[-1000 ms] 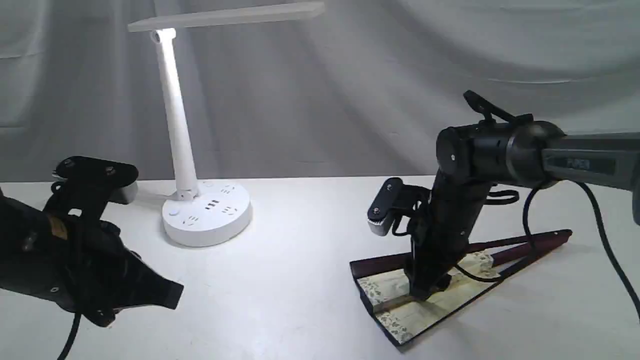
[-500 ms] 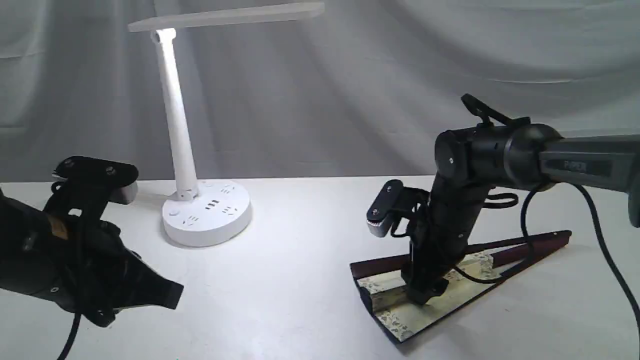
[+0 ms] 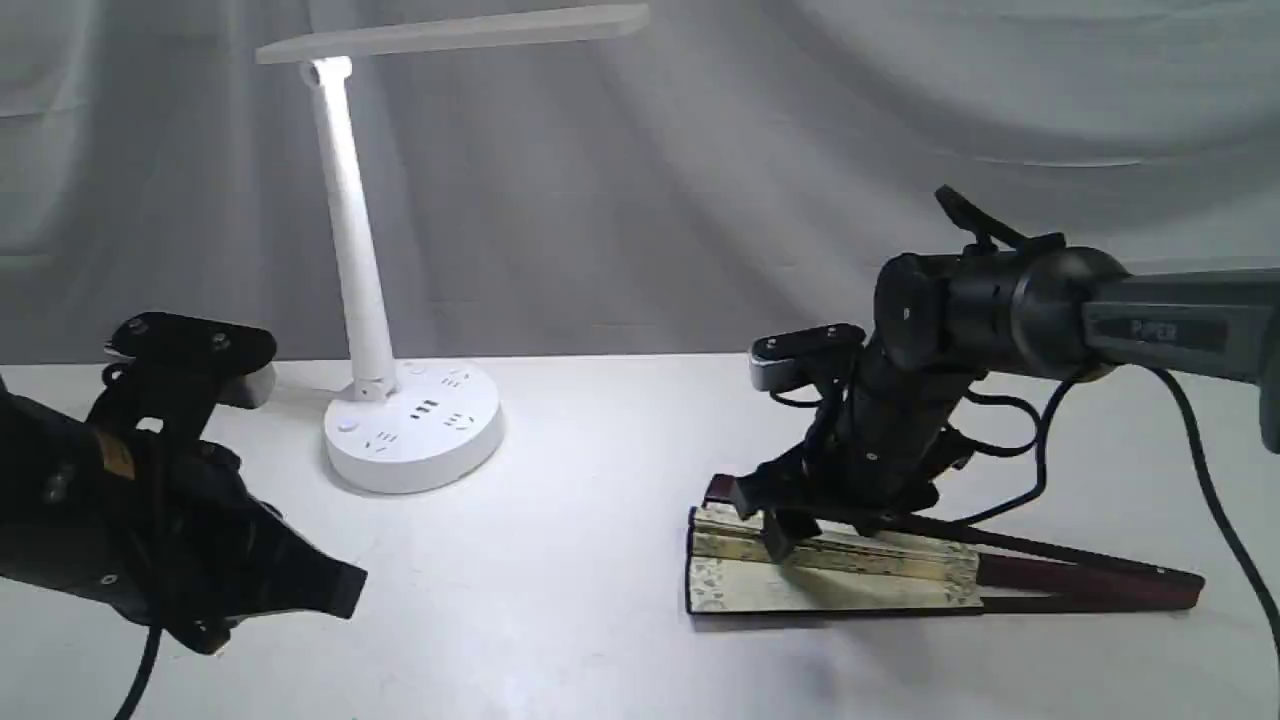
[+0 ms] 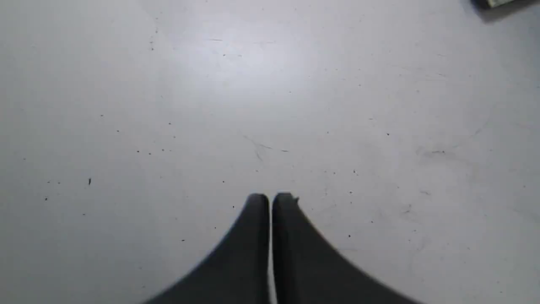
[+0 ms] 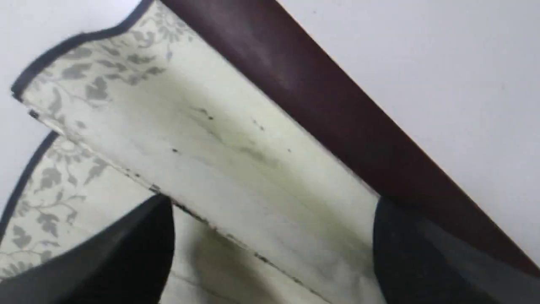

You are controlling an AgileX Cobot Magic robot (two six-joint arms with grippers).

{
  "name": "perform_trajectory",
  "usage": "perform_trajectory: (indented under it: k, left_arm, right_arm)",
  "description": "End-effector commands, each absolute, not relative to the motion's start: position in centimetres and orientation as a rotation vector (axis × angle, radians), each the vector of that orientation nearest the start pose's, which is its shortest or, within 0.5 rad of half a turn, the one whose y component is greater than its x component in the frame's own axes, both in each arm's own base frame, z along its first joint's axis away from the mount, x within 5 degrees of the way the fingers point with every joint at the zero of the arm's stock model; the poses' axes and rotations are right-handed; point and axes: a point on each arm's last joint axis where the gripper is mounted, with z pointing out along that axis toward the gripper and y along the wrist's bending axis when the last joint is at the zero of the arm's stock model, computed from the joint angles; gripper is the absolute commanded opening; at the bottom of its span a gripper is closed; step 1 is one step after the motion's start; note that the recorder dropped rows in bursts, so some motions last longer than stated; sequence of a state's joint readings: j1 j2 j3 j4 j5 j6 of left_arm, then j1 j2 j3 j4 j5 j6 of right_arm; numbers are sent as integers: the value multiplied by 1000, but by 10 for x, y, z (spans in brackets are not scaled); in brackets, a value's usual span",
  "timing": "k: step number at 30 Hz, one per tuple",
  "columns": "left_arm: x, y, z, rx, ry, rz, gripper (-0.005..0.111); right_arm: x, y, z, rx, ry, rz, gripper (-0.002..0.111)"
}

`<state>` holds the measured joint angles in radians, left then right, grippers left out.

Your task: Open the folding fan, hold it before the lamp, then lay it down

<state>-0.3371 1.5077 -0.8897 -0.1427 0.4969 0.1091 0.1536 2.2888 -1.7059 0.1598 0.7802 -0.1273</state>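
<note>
The folding fan lies on the table at the right, only partly spread, its cream leaf toward the middle and its maroon ribs pointing right. My right gripper hangs low over the leaf end. In the right wrist view this gripper is open, its dark fingertips wide apart over a raised pleat of the fan and the maroon guard. The white lamp stands lit at the back left. My left gripper hovers at the front left, shut and empty.
The lamp's long flat head reaches out over the table's middle at the top. A grey cloth backdrop hangs behind the table. A corner of the fan shows at the edge of the left wrist view.
The right wrist has rotated and the fan has swung round from a diagonal to lie nearly level, ribs pointing right and nearer the front. The left arm has not moved.
</note>
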Motion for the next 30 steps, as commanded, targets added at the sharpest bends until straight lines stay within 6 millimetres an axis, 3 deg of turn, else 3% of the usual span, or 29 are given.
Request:
perform_trajectory:
  k: [1,6,9,19,24,30]
  left_arm:
    - [278,-106,225,441,2548,-224,0]
    - [278,-106,225,441,2548,-224,0]
    - [278,-106,225,441,2548,-224,0]
    - [278,-106,225,443,2555,-224,0]
    - [278,-106,225,443,2555,-224,0]
    - [278,-106,225,443,2555,-224,0]
  right_arm:
    - [467,89,121,-44,2823,356,66]
    - [471,92,124,20,2769,412,66]
    - [473,91,128,-42,2740,388,66]
    - [463,72,174,-391,2713,46,66]
    - [446,69,172,-755,2824,2,66]
    - [441,54,171,-873,2891,-164,66]
